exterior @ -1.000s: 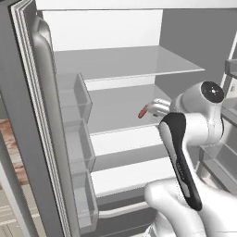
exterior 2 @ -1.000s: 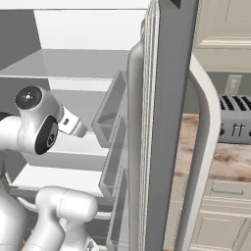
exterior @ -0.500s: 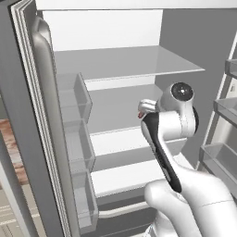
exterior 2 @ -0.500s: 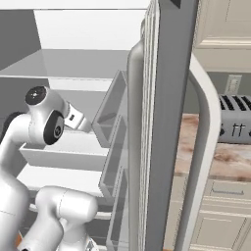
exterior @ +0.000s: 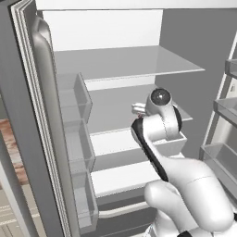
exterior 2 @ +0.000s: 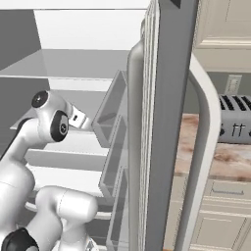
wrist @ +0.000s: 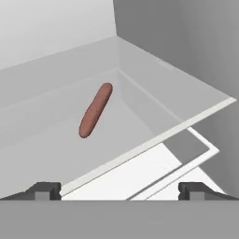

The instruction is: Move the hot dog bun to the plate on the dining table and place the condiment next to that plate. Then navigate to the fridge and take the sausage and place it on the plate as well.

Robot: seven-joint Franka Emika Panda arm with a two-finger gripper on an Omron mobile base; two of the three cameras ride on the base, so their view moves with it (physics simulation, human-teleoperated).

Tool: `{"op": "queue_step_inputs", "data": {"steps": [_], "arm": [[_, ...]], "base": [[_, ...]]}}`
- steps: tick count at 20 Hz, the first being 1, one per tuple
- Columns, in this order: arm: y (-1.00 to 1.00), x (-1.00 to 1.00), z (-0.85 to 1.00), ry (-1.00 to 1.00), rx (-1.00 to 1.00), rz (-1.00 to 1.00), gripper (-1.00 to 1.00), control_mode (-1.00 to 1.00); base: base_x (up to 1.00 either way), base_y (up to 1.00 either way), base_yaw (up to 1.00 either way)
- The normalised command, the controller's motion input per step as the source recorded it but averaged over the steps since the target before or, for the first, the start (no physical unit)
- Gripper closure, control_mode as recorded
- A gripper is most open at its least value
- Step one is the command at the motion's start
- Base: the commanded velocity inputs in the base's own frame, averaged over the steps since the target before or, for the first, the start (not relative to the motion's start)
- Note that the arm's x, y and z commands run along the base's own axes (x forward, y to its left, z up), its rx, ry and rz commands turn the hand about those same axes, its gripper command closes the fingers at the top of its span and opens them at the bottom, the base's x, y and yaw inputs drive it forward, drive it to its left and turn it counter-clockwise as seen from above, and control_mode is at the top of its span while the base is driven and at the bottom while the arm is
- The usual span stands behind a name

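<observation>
1. Sausage [wrist: 95,116]: one, on a shelf inside the fridge [exterior: 115,65].
2. Fridge: one, doors open.
3. Left door bins [exterior: 74,97]: three, stacked.
4. Toaster [exterior 2: 235,125]: one, far right on the counter [exterior 2: 215,157].

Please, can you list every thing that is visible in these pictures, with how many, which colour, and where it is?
sausage: one, reddish brown, lying alone on a pale fridge shelf, ahead of the gripper.
fridge: one, dark grey outside, pale shelves inside, both doors open.
door bins: several, clear grey, stacked on the inner side of the doors.
fridge handles: several, light grey, long and curved, on the outer side of the doors and on the drawer below.
toaster: one, grey with dark slots, on the counter right of the fridge.
counter: one, marbled reddish top, cream cabinets under it.
arm: one, white with dark joints, reaching into the fridge.
gripper: one, dark finger tips, open, holding nothing.
</observation>
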Motion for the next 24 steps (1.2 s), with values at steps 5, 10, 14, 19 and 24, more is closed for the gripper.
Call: {"op": "queue_step_inputs", "data": {"steps": [5, 10, 14, 19, 24], "arm": [[0.0, 0.53, -0.06, 0.14, -0.03, -0.06, -1.0, -1.0], [0.0, 0.48, -0.26, 0.06, -0.07, -0.03, -1.0, -1.0], [0.0, 0.34, -0.42, -0.01, -0.08, -0.01, -1.0, -1.0], [0.0, 0.41, -0.27, 0.0, -0.01, 0.0, -1.0, -1.0], [0.0, 0.44, -0.16, 0.0, 0.0, 0.0, -1.0, -1.0]], "base": [[0.0, 0.0, 0.0], [0.0, 0.0, 0.0], [0.0, 0.0, 0.0], [0.0, 0.0, 0.0], [0.0, 0.0, 0.0]]}}
